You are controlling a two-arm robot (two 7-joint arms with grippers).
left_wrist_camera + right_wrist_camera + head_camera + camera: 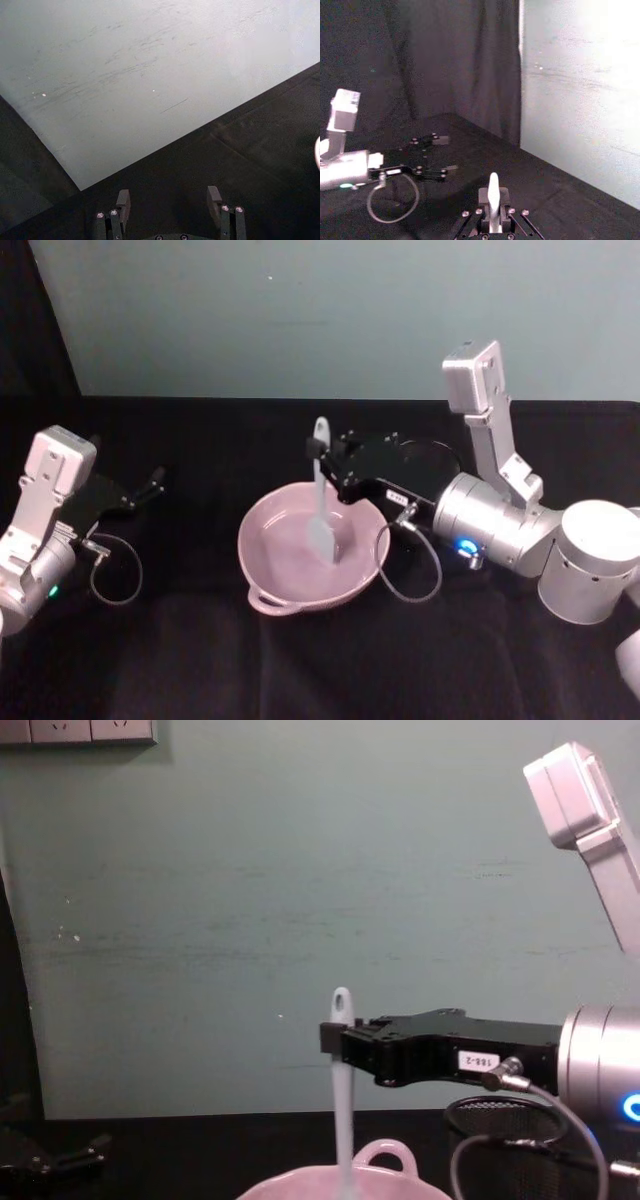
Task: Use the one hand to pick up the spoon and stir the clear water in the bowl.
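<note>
White plastic, long and slim, the flat-headed spoon (321, 505) is held upright so that its oval head is dipped in the clear water of the pale pink round bowl (246, 552), slightly toward 3 o'clock of centre. Its handle is pinched near the top by the black right gripper (318, 448). The arm is stretched level from 3 o'clock, presumably to clear the rim. At 9 o'clock, well apart, the left gripper (152, 483) is parked, fingers spread.

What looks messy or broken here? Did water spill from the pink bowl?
Nothing stands out. The right gripper holds the spoon upright, its head down in the bowl, and no spill shows on the black cloth around it. The left gripper sits open, far left.
</note>
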